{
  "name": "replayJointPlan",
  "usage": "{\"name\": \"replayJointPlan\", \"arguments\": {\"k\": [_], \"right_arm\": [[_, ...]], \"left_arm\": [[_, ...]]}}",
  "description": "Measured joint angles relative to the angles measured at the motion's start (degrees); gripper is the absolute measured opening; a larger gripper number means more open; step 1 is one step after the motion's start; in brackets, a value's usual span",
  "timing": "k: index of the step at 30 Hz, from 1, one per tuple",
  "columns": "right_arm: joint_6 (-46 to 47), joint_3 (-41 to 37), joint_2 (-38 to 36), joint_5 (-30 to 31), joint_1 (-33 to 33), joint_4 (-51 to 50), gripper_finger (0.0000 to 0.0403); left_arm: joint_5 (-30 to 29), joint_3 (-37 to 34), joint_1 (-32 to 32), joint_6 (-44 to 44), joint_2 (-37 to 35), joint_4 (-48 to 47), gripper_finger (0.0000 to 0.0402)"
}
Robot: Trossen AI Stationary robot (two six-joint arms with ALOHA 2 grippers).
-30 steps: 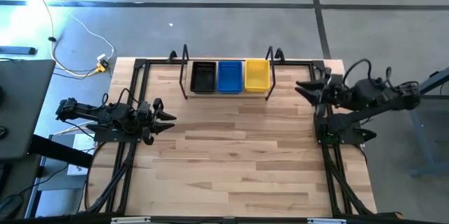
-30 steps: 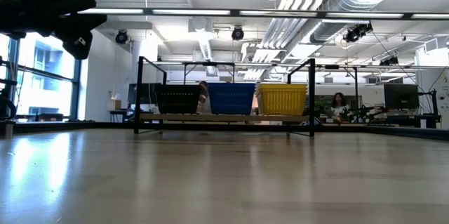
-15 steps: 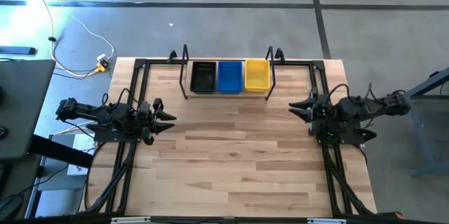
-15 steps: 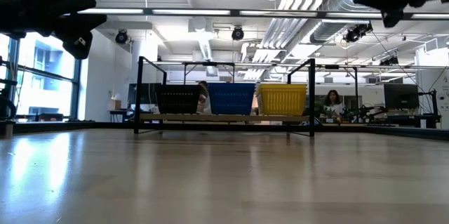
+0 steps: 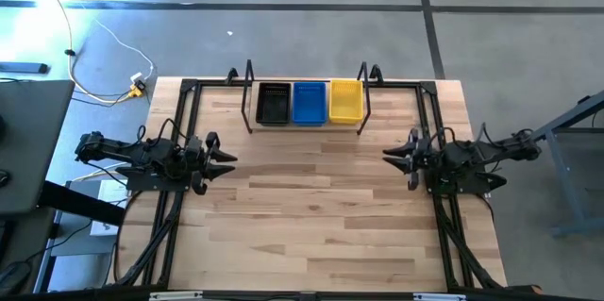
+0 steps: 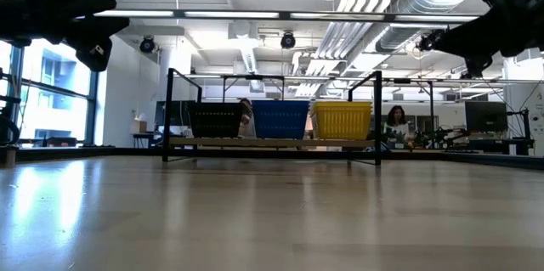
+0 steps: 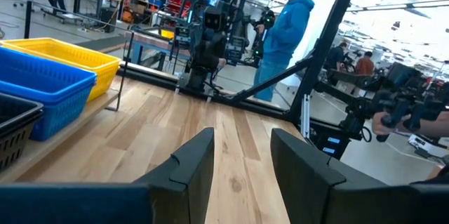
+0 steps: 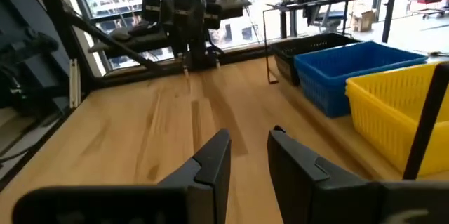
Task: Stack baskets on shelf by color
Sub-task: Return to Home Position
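Note:
On the shelf (image 5: 307,125) at the table's back middle, the baskets stand side by side: black (image 5: 274,103), blue (image 5: 309,102) and yellow (image 5: 345,100). The low view shows them in the same order: black (image 6: 215,121), blue (image 6: 280,119), yellow (image 6: 343,120). How many are stacked in each colour I cannot tell. My left gripper (image 5: 226,162) hangs over the table's left side, open and empty (image 7: 242,161). My right gripper (image 5: 392,154) hangs over the right side, open and empty (image 8: 249,157), with the yellow basket (image 8: 400,112) nearest to it.
Black frame rods (image 5: 189,103) run along the table's left and right edges and its back. A person in a blue hoodie (image 7: 284,27) stands beyond the table. Other people (image 6: 396,122) sit far off in the room. Cables (image 5: 104,65) lie on the floor at the back left.
My right arm has come down over the table's right side, and its gripper has shifted a little left. My left arm and the baskets have not moved.

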Motion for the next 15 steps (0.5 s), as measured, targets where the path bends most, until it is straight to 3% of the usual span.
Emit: {"name": "replayJointPlan", "arguments": {"k": [8,15], "right_arm": [[3.11,-1.59,0.17,-0.66,0.01,0.62,0.0083],[8.46,-1.59,0.34,3.07,0.00,0.59,0.0083]], "left_arm": [[-0.29,0.02,-0.01,0.00,0.07,0.01,0.0131],[-0.44,0.02,0.00,0.00,0.07,0.01,0.0131]]}}
